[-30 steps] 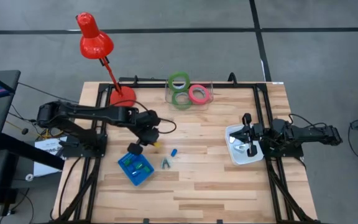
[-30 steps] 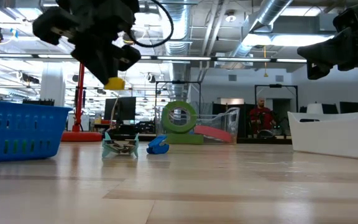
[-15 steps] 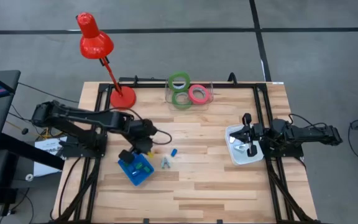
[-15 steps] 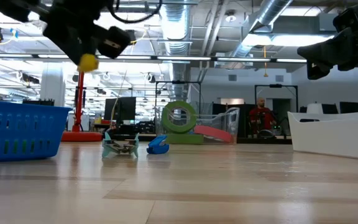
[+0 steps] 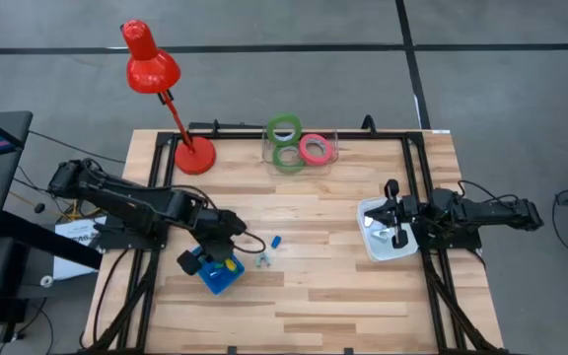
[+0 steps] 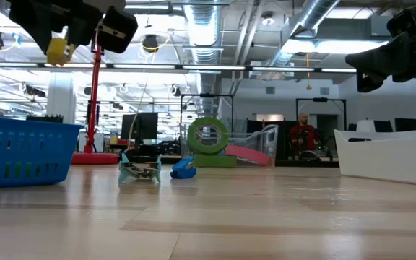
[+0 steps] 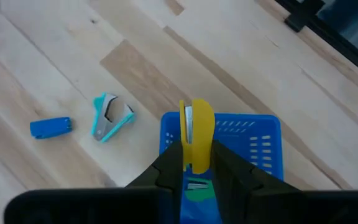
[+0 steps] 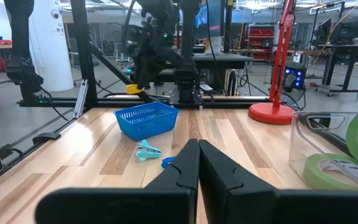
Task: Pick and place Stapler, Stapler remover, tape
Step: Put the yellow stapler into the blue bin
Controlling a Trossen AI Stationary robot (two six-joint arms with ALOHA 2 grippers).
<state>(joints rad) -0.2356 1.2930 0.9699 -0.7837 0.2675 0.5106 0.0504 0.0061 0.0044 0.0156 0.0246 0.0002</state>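
Note:
My left gripper (image 7: 196,163) is shut on a small yellow stapler (image 7: 194,130) and hangs over the blue basket (image 7: 263,146), clear of its rim. In the low view the yellow stapler (image 6: 58,50) shows high above the basket (image 6: 20,152). A pale-blue stapler remover (image 7: 110,117) and a small blue stapler (image 7: 50,127) lie flat on the wood beside the basket. Two green rings and a pink ring of tape (image 5: 287,157) sit in a clear container at the far edge. My right gripper (image 8: 198,149) is shut over the white tray (image 5: 383,247), holding nothing. My left gripper pinches the yellow stapler between its two fingers by one end (image 7: 196,158), which the fingertips partly hide. The fingers slant down from the table's left side. The stapler's free end (image 7: 194,115) sticks out past the fingertips, lifted clear above the basket.
A red desk lamp (image 5: 156,69) stands on its round base (image 5: 193,155) at the far left. Green items (image 7: 197,190) lie inside the basket. Black frame rails run along the table's left and right sides. Bare wood lies between the basket and the white tray.
My left gripper has swung toward the table's near-left, from beside the loose pieces to over the blue basket, rising a little and rolling somewhat. It stays shut on the yellow stapler, which has travelled with it, clear of the table.

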